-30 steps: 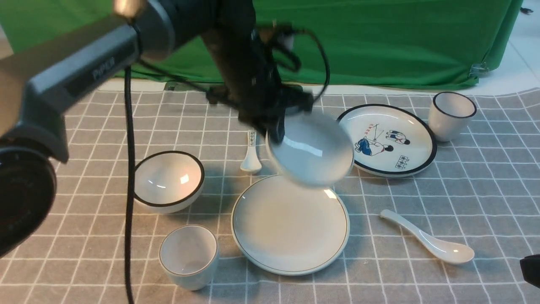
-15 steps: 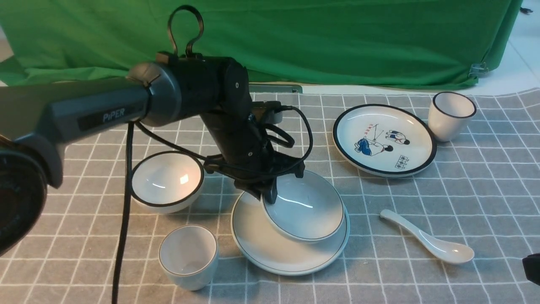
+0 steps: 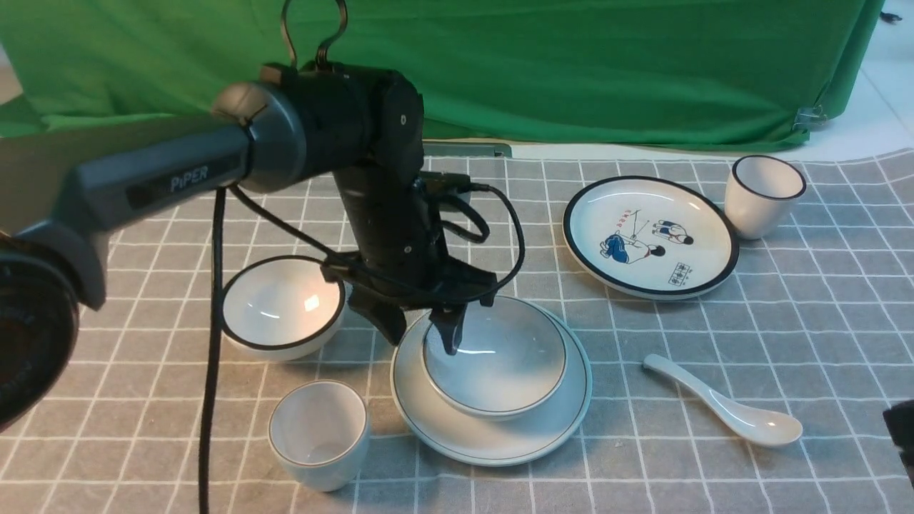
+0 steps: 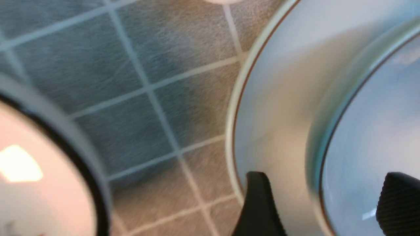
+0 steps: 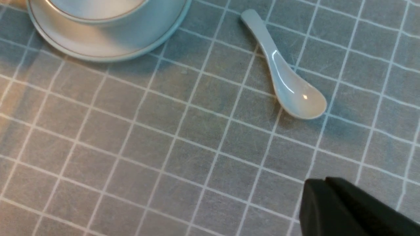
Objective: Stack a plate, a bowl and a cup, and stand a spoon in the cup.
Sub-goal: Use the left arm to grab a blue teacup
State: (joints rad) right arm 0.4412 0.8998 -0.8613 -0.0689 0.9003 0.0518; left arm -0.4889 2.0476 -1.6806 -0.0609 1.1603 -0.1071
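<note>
The pale bowl (image 3: 507,364) sits inside the plain plate (image 3: 493,446) at the front centre. My left gripper (image 3: 421,328) is open and straddles the bowl's left rim, one finger inside and one outside over the plate. In the left wrist view the bowl (image 4: 377,124) rim runs between the spread fingers (image 4: 259,203), above the plate (image 4: 279,114). The pale cup (image 3: 319,432) stands front left of the plate. The plain spoon (image 3: 728,407) lies to the plate's right, also in the right wrist view (image 5: 285,82). My right gripper (image 5: 325,183) is shut and empty, near the spoon.
A black-rimmed bowl (image 3: 282,307) stands left of the plate, close to my left arm. A cartoon plate (image 3: 650,235) and a black-rimmed cup (image 3: 764,194) are at the back right. A green cloth hangs behind the table.
My left arm brought the bowl down from the air onto the plate, then opened its jaws. The bowl settled nearer the plate's middle. The right arm has moved slightly.
</note>
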